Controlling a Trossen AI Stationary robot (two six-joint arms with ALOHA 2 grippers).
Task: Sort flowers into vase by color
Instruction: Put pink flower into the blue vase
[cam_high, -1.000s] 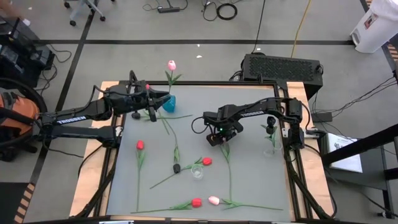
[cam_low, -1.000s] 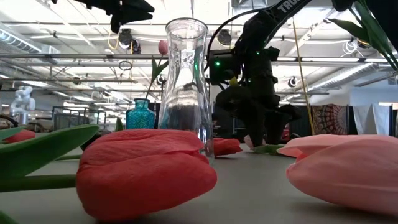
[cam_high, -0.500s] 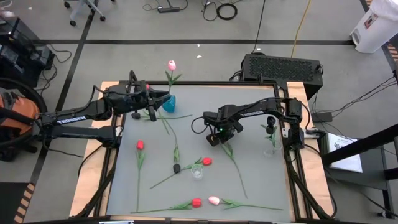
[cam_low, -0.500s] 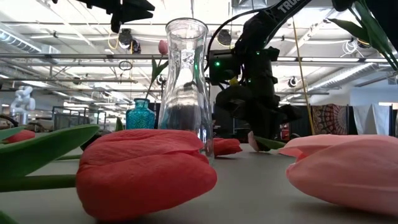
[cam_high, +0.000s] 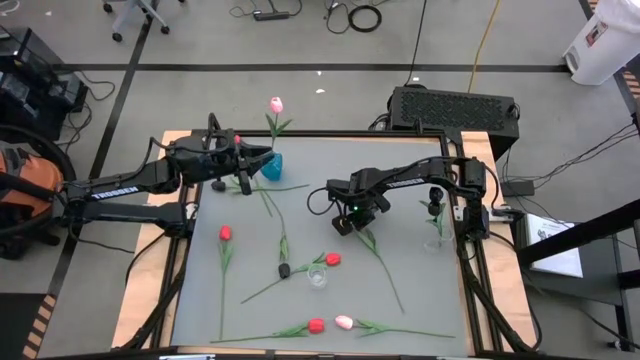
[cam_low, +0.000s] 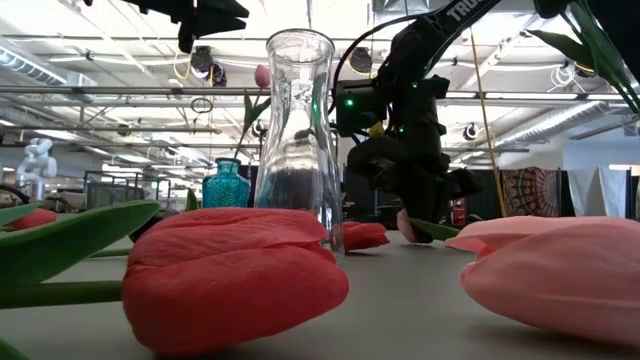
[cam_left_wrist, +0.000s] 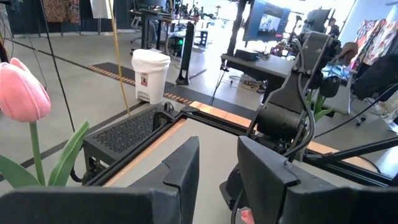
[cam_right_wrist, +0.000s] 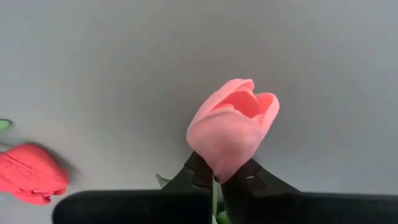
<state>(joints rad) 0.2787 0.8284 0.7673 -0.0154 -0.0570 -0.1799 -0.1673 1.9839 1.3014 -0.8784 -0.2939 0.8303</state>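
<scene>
While our right claw (cam_high: 345, 222) is clenched on the stem of a pink tulip (cam_right_wrist: 233, 127) just under its head, the long green stem (cam_high: 383, 262) trails away from the claw on a slant toward the near right of the worktop (cam_high: 420, 290), the bud end lifted at the claw. Seen from the right wrist, that bud is smooth, soft-looking and cup-shaped, its petals parted at the tip. Our left claw (cam_high: 243, 160) hangs beside the small teal vase (cam_high: 272, 166) at the far left, its fingers (cam_left_wrist: 182, 168) set partly apart with nothing between them; a pink tulip (cam_high: 275, 105) stands upright in that vase. Other tulips lie flat on the matte grey surface: a red one (cam_high: 225, 233) with its stem running toward the near edge, and a red (cam_high: 316, 325) and a pink (cam_high: 343, 322) head to head near the front. A clear glass vase (cam_low: 299, 130), narrow-necked, stands mid-worktop. Beyond lies a workshop floor with cables and a white bin (cam_high: 600, 42).
</scene>
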